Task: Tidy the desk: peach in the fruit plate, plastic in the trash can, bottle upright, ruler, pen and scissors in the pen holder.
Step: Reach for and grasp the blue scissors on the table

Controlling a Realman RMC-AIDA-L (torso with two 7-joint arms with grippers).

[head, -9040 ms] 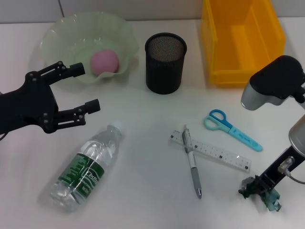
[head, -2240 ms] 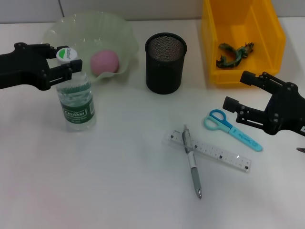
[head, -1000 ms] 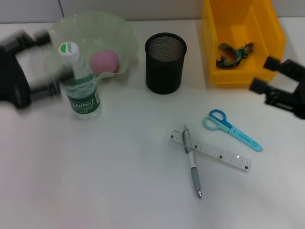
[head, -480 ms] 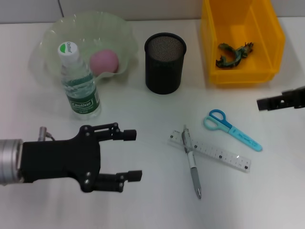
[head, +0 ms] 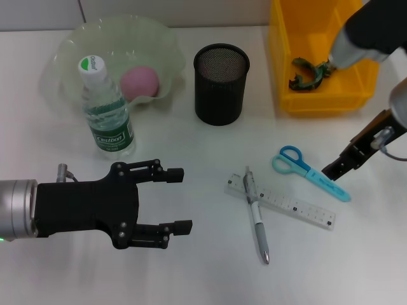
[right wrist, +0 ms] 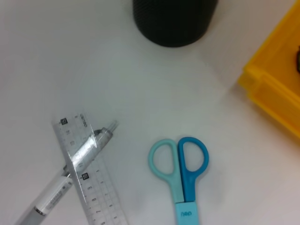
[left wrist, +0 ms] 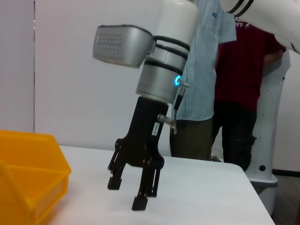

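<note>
The bottle (head: 108, 114) stands upright in front of the fruit plate (head: 76, 44), which holds the pink peach (head: 140, 82). The green plastic (head: 311, 70) lies in the yellow trash can (head: 356, 63). Ruler (head: 286, 204) and pen (head: 256, 216) lie crossed on the desk, and the blue scissors (head: 310, 173) are to their right. The black mesh pen holder (head: 220, 82) stands behind them. My left gripper (head: 183, 198) hovers open below the bottle, holding nothing. My right gripper (head: 336, 170) hangs open over the scissors' blade end, its fingers apart in the left wrist view (left wrist: 125, 193).
The right wrist view looks down on the scissors (right wrist: 180, 173), the ruler (right wrist: 89, 183), the pen (right wrist: 51, 199), the pen holder's base (right wrist: 173, 18) and a corner of the trash can (right wrist: 276, 89). People stand behind the desk in the left wrist view.
The left gripper let go of the upright bottle and dropped toward the desk's front. The right arm swung in from the right edge and rose over the scissors.
</note>
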